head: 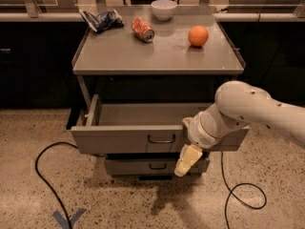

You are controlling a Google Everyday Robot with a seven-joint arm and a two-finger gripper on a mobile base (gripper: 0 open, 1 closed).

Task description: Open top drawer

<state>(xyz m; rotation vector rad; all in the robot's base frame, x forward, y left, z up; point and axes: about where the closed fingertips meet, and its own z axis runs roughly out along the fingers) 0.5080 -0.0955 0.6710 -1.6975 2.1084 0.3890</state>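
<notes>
I see the top drawer (119, 140) pulled well out from under the table (157, 56), its shallow grey tray exposed. My pincer (183, 168) hangs in front of the drawer's front panel, just right of the dark wire handle (161, 139), pointing down toward the lower drawer (143, 166). It is not on the handle, and it is fully open. On the table sit a white bowl (163, 8), a crushed can (143, 29), an orange (198, 36) and a crumpled bag (101, 19).
</notes>
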